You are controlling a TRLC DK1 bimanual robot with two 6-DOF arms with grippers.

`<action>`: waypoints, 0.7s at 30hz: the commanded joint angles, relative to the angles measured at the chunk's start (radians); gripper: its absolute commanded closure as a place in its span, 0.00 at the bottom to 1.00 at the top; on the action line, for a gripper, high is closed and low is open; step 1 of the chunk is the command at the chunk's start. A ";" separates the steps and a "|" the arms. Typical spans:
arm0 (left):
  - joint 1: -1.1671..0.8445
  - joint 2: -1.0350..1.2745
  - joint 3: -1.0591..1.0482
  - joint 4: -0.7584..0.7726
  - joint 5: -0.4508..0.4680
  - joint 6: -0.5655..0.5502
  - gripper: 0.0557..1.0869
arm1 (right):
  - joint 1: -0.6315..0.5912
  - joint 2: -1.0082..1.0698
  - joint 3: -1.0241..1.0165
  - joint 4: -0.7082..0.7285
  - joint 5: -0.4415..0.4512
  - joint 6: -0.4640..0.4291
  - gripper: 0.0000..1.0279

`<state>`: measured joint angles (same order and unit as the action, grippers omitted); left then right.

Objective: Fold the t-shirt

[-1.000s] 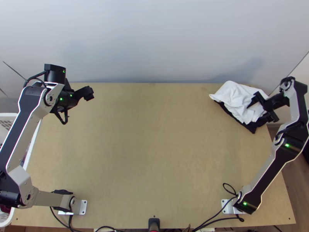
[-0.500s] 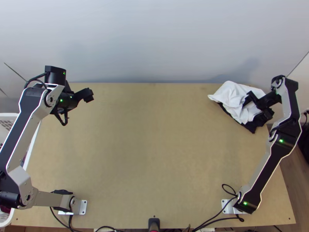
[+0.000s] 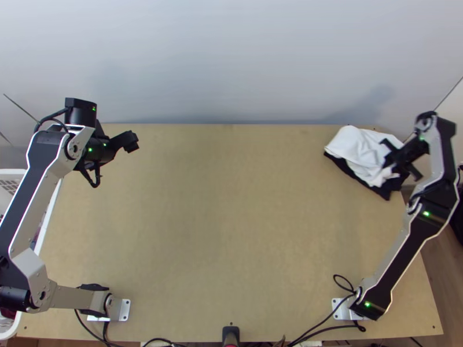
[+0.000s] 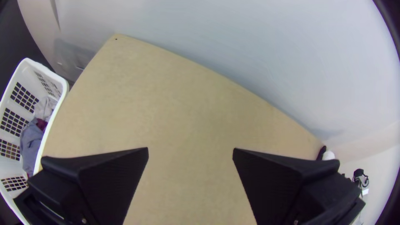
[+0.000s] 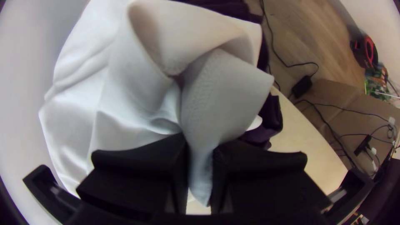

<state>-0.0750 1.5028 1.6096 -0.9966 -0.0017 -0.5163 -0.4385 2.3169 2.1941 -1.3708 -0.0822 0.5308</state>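
At the table's far right corner a white t-shirt [image 3: 362,151] lies bunched on a dark cloth [image 3: 370,186]. My right gripper [image 3: 400,165] is at the shirt's right side in the top view. In the right wrist view, the right gripper [image 5: 201,166] is shut on a gathered fold of the white shirt [image 5: 225,96], part of which hangs between the fingers. Dark purple cloth [image 5: 271,118] shows beside and behind it. Over the far left of the table is my left gripper [image 3: 132,141]; the left wrist view shows the left gripper [image 4: 191,154] open, with bare table between its fingers.
A white basket [image 3: 49,217] holding clothes stands beside the table's left edge. Behind the wooden table [image 3: 231,202] rises a pale wall. Cables [image 3: 324,318] lie near the right arm's base, and a small black device [image 3: 230,334] is at the near edge.
The right gripper moved slightly left, then back to the right, and the white shirt with the dark cloth under it has shifted a little rightward. The left arm has hardly moved.
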 commanded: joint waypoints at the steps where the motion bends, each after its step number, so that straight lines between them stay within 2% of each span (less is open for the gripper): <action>1: -0.012 0.005 0.016 0.001 0.000 -0.005 0.04 | -0.085 -0.047 -0.010 -0.008 0.042 -0.045 0.97; 2: -0.014 0.008 0.019 0.001 0.000 -0.005 0.04 | -0.086 -0.050 -0.011 -0.017 0.042 -0.057 0.94; 4: -0.017 0.011 0.030 0.001 0.000 -0.007 0.04 | -0.085 -0.053 -0.005 -0.056 0.033 -0.075 0.61; 5: -0.020 0.013 0.035 0.001 0.000 -0.007 0.04 | -0.083 -0.057 -0.007 -0.067 0.016 -0.078 0.51; 9: -0.022 0.013 0.042 0.000 0.000 -0.008 0.04 | -0.069 -0.090 -0.020 -0.113 -0.037 -0.086 0.26; 14: -0.014 0.002 0.035 -0.005 0.000 -0.005 0.04 | -0.042 -0.208 0.009 -0.093 -0.143 -0.078 0.23; 16: -0.012 0.002 0.032 -0.005 0.000 -0.004 0.04 | -0.019 -0.248 0.039 -0.067 -0.200 -0.078 0.03; 17: -0.012 0.002 0.033 -0.005 0.000 -0.005 0.04 | 0.003 -0.258 0.047 -0.057 -0.217 -0.078 0.03; 19: -0.014 0.005 0.036 -0.005 0.000 -0.007 0.04 | 0.052 -0.261 0.053 -0.045 -0.214 -0.098 0.04; 21: -0.019 0.008 0.046 -0.005 0.000 -0.008 0.04 | 0.095 -0.241 0.055 -0.017 -0.139 -0.114 0.04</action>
<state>-0.0898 1.5078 1.6440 -1.0000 -0.0017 -0.5232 -0.4438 2.1090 2.2211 -1.4406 -0.2367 0.4435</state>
